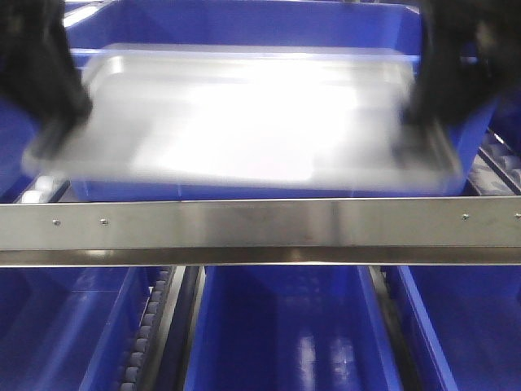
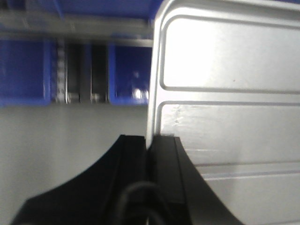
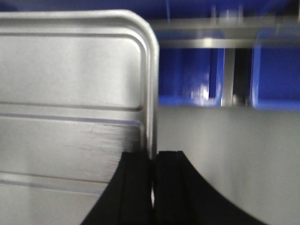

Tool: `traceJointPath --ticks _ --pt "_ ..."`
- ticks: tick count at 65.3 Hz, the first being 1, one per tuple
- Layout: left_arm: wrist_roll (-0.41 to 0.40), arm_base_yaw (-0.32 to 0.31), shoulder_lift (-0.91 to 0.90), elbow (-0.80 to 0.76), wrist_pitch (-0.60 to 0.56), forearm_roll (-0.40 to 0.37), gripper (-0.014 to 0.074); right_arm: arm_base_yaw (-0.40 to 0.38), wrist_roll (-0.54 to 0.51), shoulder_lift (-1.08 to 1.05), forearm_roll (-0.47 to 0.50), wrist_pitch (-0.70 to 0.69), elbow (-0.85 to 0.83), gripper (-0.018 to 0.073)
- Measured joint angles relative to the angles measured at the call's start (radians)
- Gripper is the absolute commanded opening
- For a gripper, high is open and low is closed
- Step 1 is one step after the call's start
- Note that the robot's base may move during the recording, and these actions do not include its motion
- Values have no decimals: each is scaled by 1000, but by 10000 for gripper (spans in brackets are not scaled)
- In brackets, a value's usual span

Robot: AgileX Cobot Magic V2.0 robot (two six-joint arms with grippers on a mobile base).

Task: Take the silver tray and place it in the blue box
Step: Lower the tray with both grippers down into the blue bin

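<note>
Blue plastic storage crates (image 1: pixel 285 326) on roller tracks (image 1: pixel 151 326) fill the workspace, with a horizontal brushed-steel rail (image 1: pixel 260 224) crossing the front view just below the middle. Above the rail sits the large deep blue plastic box (image 1: pixel 244 24), its far wall at 12 o'clock. The large shallow rectangular silver metal tray (image 1: pixel 244 114) is held in front of the box and appears blurred in this view; contact with the box rim cannot be determined. The left gripper (image 1: pixel 57 134) clamps the tray rim at 9 o'clock, and the right gripper (image 1: pixel 423 130) clamps it at 3 o'clock. Both wrist views show the jaws closed tight on the raised rim, one finger inside and one outside. Judged status: the grasp and lift are complete. Lowering into the box and releasing both grippers remain.
</note>
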Motion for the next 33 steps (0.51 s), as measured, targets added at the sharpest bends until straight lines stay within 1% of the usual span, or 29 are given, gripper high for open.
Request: traceJointPath --ticks 8,22,28,33 --pt "0 35 37 -94 -22 68 -104 -4 0 0 -93 -24 -76 60" --pt "4 100 142 -261 -100 184 -104 -18 -2 52 -308 -106 -199 60" --pt "4 127 192 -322 -137 234 -104 -47 -2 108 -354 -136 -258 60" --pt "4 151 244 -363 -187 269 -104 -94 -2 165 -366 -177 -309 60"
